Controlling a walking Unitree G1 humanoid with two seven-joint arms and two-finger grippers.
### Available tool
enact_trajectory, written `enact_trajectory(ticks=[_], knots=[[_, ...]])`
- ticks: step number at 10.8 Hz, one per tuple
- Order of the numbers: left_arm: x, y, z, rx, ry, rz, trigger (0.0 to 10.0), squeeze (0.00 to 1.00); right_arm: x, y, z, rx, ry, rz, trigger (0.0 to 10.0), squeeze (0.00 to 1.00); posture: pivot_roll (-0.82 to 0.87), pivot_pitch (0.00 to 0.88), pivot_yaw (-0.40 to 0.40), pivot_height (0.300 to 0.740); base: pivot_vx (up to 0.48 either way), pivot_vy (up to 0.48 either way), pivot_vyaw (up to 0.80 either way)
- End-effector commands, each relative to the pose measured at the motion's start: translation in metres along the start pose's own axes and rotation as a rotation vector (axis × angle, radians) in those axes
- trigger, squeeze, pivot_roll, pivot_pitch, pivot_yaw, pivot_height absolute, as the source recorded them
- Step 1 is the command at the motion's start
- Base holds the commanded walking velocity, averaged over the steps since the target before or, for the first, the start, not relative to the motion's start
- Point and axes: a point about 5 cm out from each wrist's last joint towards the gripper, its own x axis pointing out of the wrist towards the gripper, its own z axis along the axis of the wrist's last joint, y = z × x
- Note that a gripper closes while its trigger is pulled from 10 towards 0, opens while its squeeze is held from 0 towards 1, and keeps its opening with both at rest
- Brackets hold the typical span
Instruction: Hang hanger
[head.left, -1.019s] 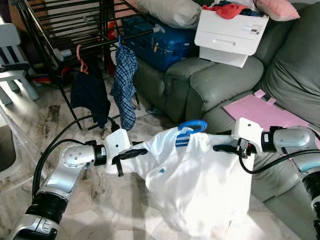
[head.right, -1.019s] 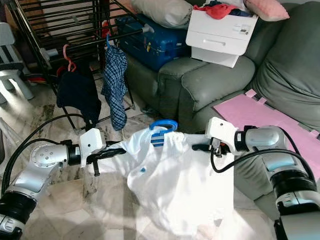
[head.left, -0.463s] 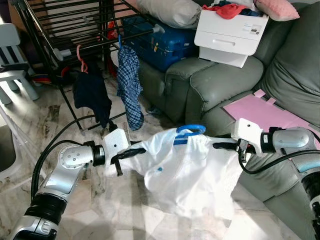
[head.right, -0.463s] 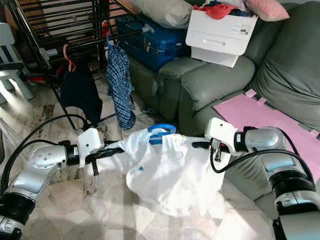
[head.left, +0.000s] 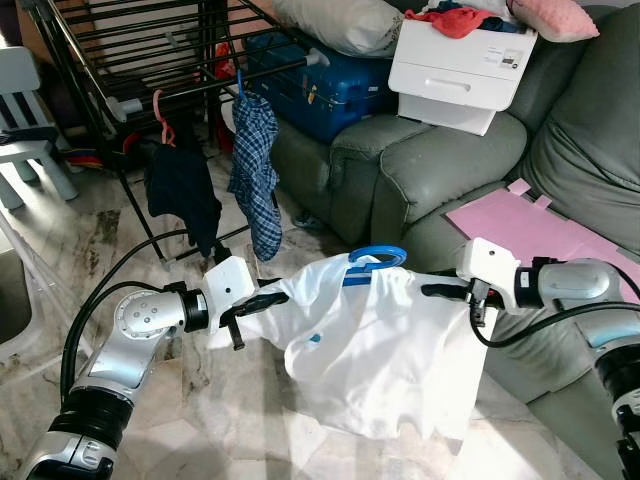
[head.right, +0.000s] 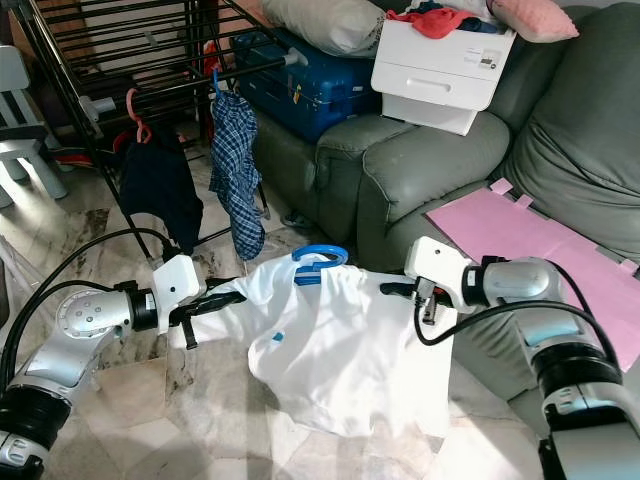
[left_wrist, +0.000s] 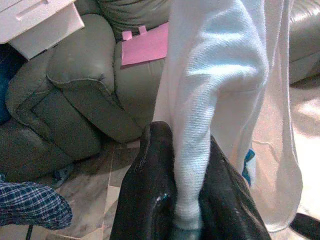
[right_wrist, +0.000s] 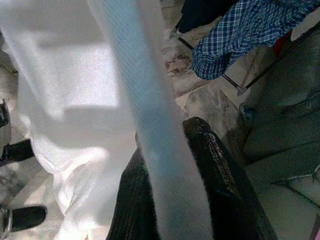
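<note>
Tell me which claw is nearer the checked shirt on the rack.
Left. The left claw holds the white shirt just below the checked shirt; the right claw is off toward the sofa.

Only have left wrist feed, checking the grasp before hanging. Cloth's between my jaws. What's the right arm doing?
Observer: The right gripper grips the white shirt's other shoulder, jaws shut on the cloth.
Operator: Hanger in it?
Observer: Yes, a blue hanger hook sticks up from the collar, between the two grippers.
Operator: Rack?
Observer: The black drying rack stands ahead to the robot's left, with a plaid garment and a dark garment already hanging on it.
</note>
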Motion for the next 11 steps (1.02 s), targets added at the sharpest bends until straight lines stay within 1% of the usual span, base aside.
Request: enact_trajectory(ticks=[1, 2, 3, 4, 5, 6, 7, 8, 9, 10, 11], knots=[[0.003, 0.008, 0.012, 0.044, -0.049, 0.033, 2.1, 0.00, 0.002, 0.000, -0.001, 0.011, -0.002, -0.029, 0.0, 0.00, -0.12, 0.000, -0.017, 0.740, 0.000, 0.000, 0.00], [0.004, 0.006, 0.009, 0.025, -0.035, 0.022, 10.0, 0.00, 0.003, 0.001, -0.003, 0.018, 0.000, -0.039, 0.0, 0.00, -0.13, 0.000, -0.018, 0.740, 0.000, 0.000, 0.00], [0.005, 0.004, 0.006, -0.009, -0.037, 0.042, 10.0, 1.00, 0.005, 0.000, -0.006, 0.061, 0.004, -0.078, 0.0, 0.00, -0.13, 0.000, -0.019, 0.740, 0.000, 0.000, 0.00], [0.006, 0.001, 0.005, 0.020, -0.034, 0.065, 10.0, 1.00, 0.006, 0.000, -0.013, 0.085, 0.042, -0.126, 0.0, 0.00, -0.13, 0.000, -0.022, 0.740, 0.000, 0.000, 0.00], [0.006, -0.002, -0.003, -0.045, -0.011, 0.134, 10.0, 1.00, 0.008, 0.002, -0.018, 0.130, 0.057, -0.174, 0.0, 0.00, -0.13, 0.000, -0.022, 0.740, 0.000, 0.000, 0.00], [0.003, -0.005, -0.004, -0.076, -0.033, 0.164, 10.0, 1.00, 0.010, 0.004, -0.022, 0.154, 0.070, -0.206, 0.0, 0.00, -0.13, 0.000, -0.024, 0.740, 0.000, 0.000, 0.00], [-0.001, -0.007, -0.007, -0.104, -0.042, 0.218, 10.0, 1.00, 0.013, 0.007, -0.025, 0.177, 0.078, -0.231, 0.0, 0.00, -0.13, 0.000, -0.023, 0.740, 0.000, 0.000, 0.00], [-0.007, -0.013, -0.012, -0.166, -0.064, 0.302, 10.0, 1.00, 0.018, 0.013, -0.028, 0.211, 0.080, -0.267, 0.0, 0.00, -0.13, 0.000, -0.018, 0.740, 0.000, 0.000, 0.00], [-0.015, -0.026, -0.019, -0.228, -0.070, 0.338, 10.0, 1.00, 0.024, 0.019, -0.031, 0.261, 0.084, -0.320, 0.0, 0.00, -0.13, 0.000, -0.019, 0.740, 0.000, 0.000, 0.00], [-0.021, -0.033, -0.023, -0.284, -0.075, 0.415, 10.0, 1.00, 0.027, 0.021, -0.033, 0.324, 0.084, -0.397, 0.0, 0.00, -0.13, 0.000, -0.017, 0.740, 0.000, 0.000, 0.00], [-0.031, -0.028, -0.026, -0.308, -0.067, 0.665, 10.0, 1.00, 0.028, 0.020, -0.035, 0.394, 0.083, -0.510, 0.0, 0.00, -0.12, 0.000, -0.016, 0.740, 0.000, 0.000, 0.00]])
